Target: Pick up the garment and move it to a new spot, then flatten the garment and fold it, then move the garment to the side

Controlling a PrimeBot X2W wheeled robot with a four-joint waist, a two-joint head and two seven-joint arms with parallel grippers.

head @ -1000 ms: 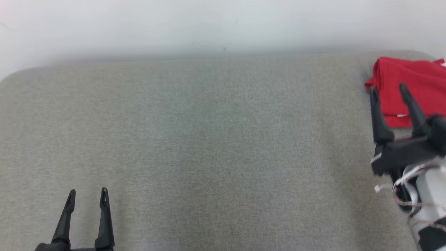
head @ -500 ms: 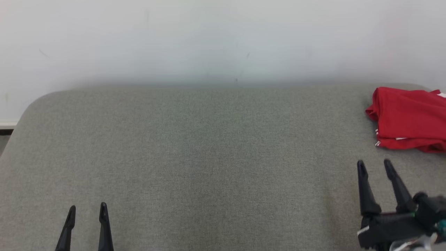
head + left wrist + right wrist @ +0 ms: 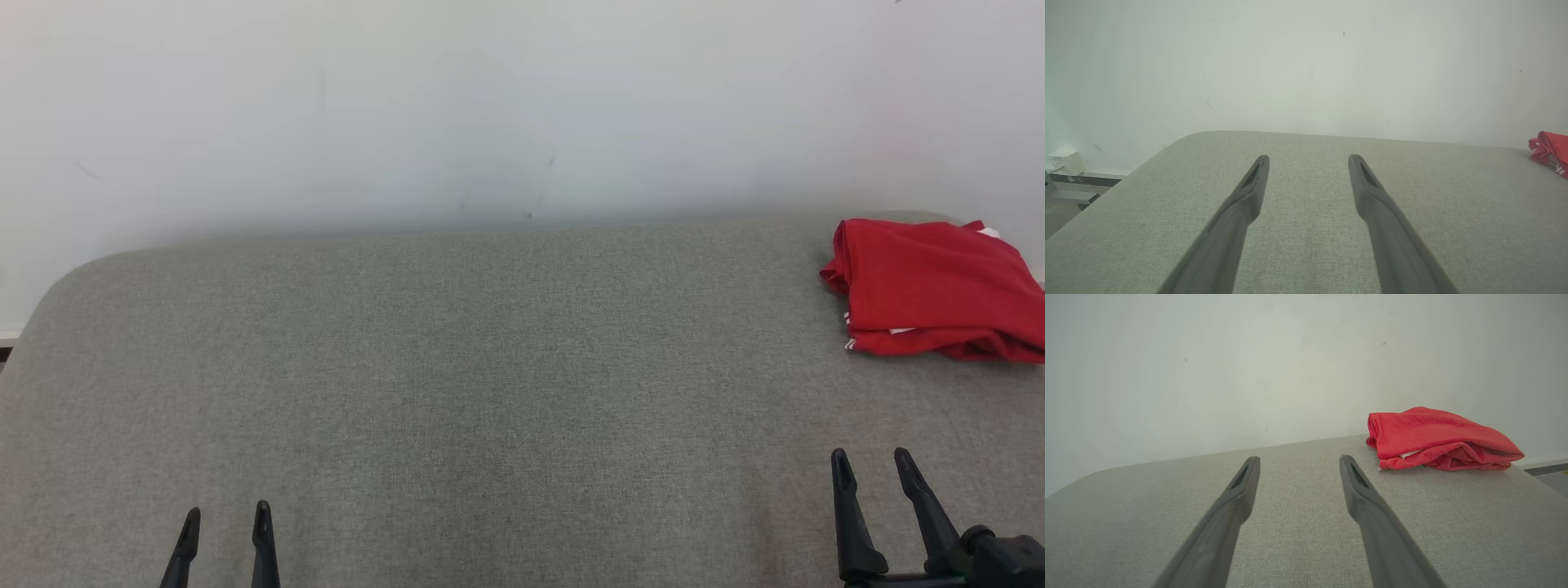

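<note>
Your red garment (image 3: 931, 290) lay folded into a rough, soft-edged rectangle at the far right corner of the table (image 3: 490, 367), close to the wall (image 3: 490, 98). The head view's border cut off its right edge. The cloth looked matte and slightly rumpled, with its layers stacked unevenly along the near edge. A sliver of white showed between the folds there, and small white stripes marked the near left corner (trim of some kind, too small to read further).

The table was covered in grey woven fabric with a fine, even grain, and its far corners were rounded. The wall behind was plain, pale and smooth, with a few tiny dark specks.

Your left claw (image 3: 226, 513) sat at the lower left of the head view, its two dark tapered fingers spread apart and gripping nothing. Your right claw (image 3: 870, 457) sat at the lower right, likewise spread and holding nothing, nearer to you than the garment and well apart from it. In the right wrist view the garment lay ahead and to the right of the fingertips. In the left wrist view a small white box (image 3: 1067, 161) sat low on the wall beyond the table's left corner.
</note>
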